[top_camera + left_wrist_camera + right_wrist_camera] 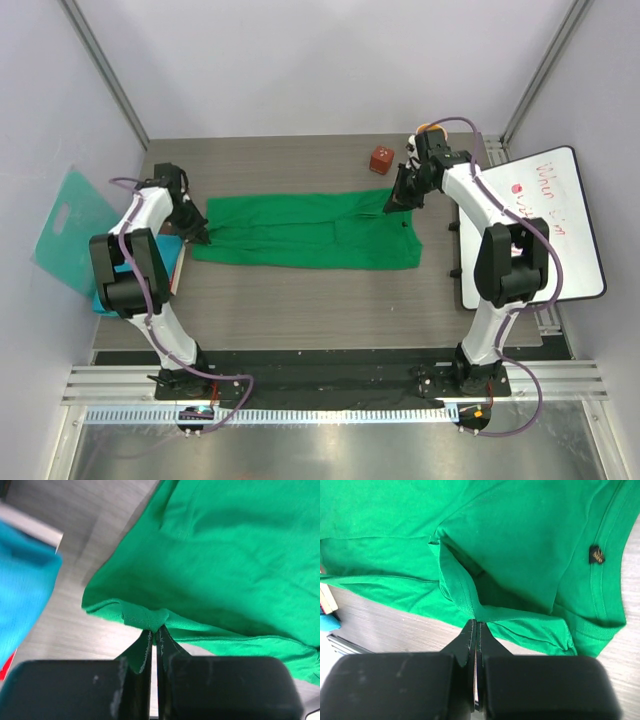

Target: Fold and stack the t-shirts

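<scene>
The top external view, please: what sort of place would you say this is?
Probably a robotics lab work cell: left arm and right arm bolted to a metal rail at a wood-grain table, pale walls on aluminium framing, and a handwritten whiteboard.

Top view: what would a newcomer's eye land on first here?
The bright green shirt, stretched in a long band across the middle of the table. The left end effector pinches its left end and the right end effector its far right edge; a small red cube sits beyond it.
</scene>
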Controlling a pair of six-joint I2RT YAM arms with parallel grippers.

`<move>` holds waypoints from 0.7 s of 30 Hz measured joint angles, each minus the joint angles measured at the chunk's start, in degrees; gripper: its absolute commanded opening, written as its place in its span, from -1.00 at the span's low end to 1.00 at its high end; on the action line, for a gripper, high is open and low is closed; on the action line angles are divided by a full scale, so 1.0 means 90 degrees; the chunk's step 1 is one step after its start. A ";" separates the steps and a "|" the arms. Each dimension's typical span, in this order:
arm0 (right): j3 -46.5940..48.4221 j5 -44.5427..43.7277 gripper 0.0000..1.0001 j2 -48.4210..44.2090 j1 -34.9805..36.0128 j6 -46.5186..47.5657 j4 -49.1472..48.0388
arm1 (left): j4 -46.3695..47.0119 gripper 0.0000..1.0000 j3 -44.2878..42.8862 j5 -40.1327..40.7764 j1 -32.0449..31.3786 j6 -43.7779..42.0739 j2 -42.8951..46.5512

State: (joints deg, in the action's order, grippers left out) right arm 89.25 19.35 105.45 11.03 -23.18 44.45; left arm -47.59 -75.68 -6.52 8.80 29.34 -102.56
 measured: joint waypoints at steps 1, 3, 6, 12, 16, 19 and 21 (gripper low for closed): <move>0.0068 0.0000 -0.98 0.0056 0.0000 0.0019 0.0022 | 0.0005 -1.00 -0.0087 -0.0012 0.0000 0.0000 -0.0095; 0.0214 0.0005 -0.98 0.0175 0.0000 0.0046 0.0039 | 0.0000 -1.00 -0.0238 -0.0024 0.0000 0.0000 -0.0279; 0.0396 0.0010 -0.98 0.0260 -0.0002 0.0066 0.0068 | -0.0005 -1.00 -0.0427 -0.0049 0.0000 0.0000 -0.0525; 0.0855 0.0034 -0.98 0.0347 -0.0053 0.0075 0.0083 | -0.0053 -1.00 -0.0685 -0.0053 0.0000 -0.0002 -0.0731; 0.1073 0.0032 -0.98 0.0491 -0.0117 0.0092 0.0068 | -0.0061 -1.00 -0.0852 -0.0044 0.0000 -0.0002 -0.0838; 0.1146 0.0034 -0.98 0.0636 -0.0163 0.0095 0.0066 | -0.0090 -1.00 -0.0986 -0.0041 0.0000 -0.0002 -0.0945; 0.1154 0.0034 -0.98 0.0750 -0.0172 0.0092 0.0070 | -0.0117 -1.00 -0.1090 -0.0036 0.0000 -0.0005 -0.1056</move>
State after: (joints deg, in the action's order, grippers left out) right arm 99.63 19.66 112.20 9.47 -22.35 45.08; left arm -48.64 -85.49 -6.85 8.80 29.30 -112.07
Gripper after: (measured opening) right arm 0.019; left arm 0.009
